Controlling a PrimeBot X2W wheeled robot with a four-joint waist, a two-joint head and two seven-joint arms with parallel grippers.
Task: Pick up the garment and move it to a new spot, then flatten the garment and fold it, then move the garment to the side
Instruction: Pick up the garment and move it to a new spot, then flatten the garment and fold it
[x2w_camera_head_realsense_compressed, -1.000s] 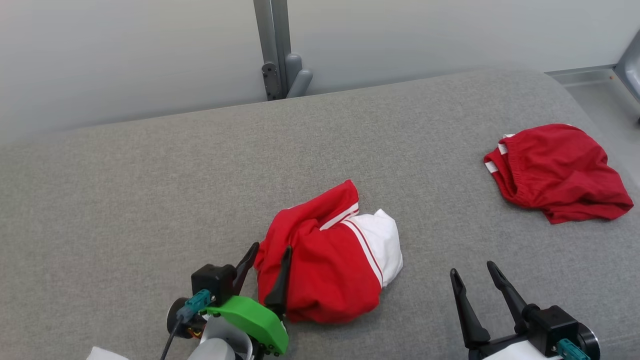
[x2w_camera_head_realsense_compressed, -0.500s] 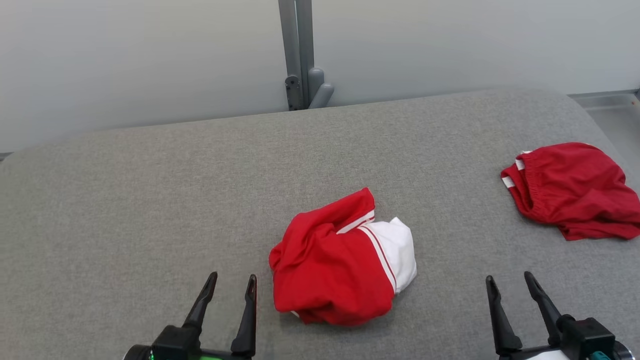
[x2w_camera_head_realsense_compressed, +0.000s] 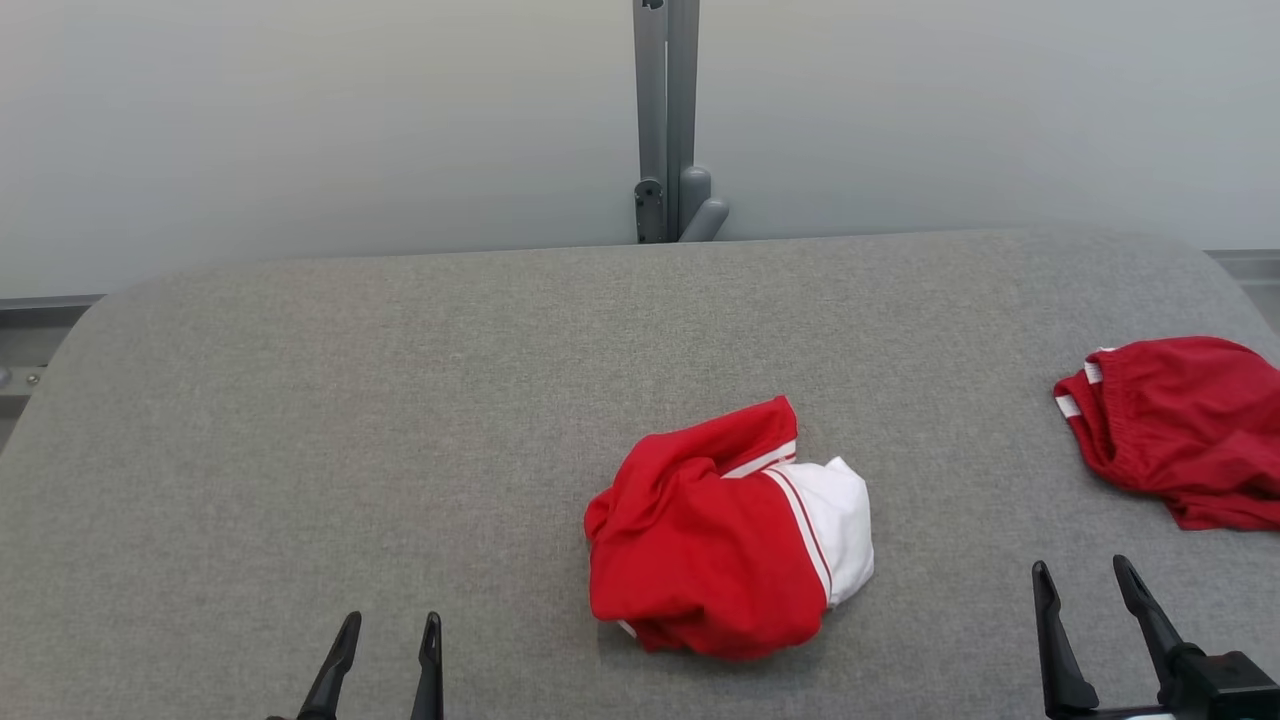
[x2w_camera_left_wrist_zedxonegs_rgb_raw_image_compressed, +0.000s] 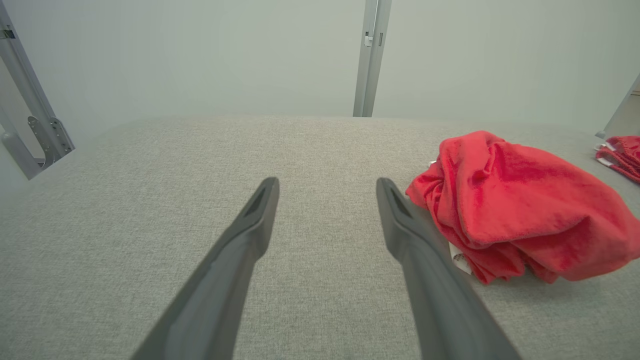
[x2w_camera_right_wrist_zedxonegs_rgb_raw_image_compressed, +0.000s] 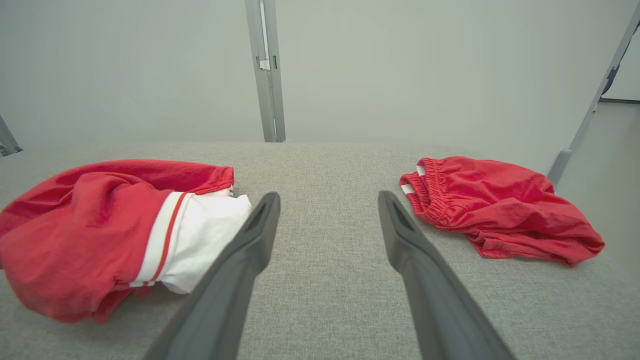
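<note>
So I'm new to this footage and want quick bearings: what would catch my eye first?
A crumpled red-and-white garment lies in the middle of the grey table. A second, mostly red garment lies bunched near its right edge. The left gripper and right gripper stand open, empty, at the near side.

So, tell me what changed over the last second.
The left gripper drew back from the left edge of the red-and-white garment toward the robot, open, holding nothing. The head camera turned too, which shifts the whole picture. The garment stays crumpled, the red shorts stay to its right, the right gripper stays open.
</note>
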